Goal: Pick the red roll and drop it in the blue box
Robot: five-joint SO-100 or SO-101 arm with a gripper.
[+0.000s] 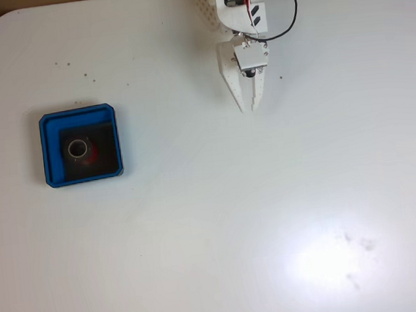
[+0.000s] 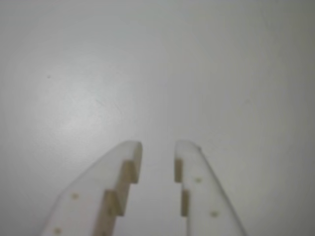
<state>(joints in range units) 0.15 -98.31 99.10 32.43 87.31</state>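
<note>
Red roll (image 1: 82, 148) found lying flat inside the blue box (image 1: 52, 125), resting on the black inner floor, grey core facing up, slightly left of the floor's centre in the fixed view. Box located at the left of the white desk (image 1: 214, 222), well apart from the arm.

Gripper (image 1: 249, 108) positioned at the far side of the desk, right of centre in the fixed view, tips pointing toward the near edge. Jaws parted by a narrow gap in the wrist view (image 2: 157, 147) — nothing between them, bare desk beneath. Holding nothing.

Judged status: roll already in the box; task appears complete or nearly so.

Risks from here, as judgement:
- Sweep of the arm toward the left could strike the box wall and shift or tip it — caused by a low return path.
- Renewed descent into the box could catch the roll and lift or flick it out, caused by a repeated pick attempt on a thing already placed.
- Black and red cable (image 1: 289, 15) looping beside the wrist could snag during a wide turn.

Count:
- Red roll: 1
- Blue box: 1
- Arm with gripper: 1
- Small dark specks on the desk: several, too small to count reliably.
</note>
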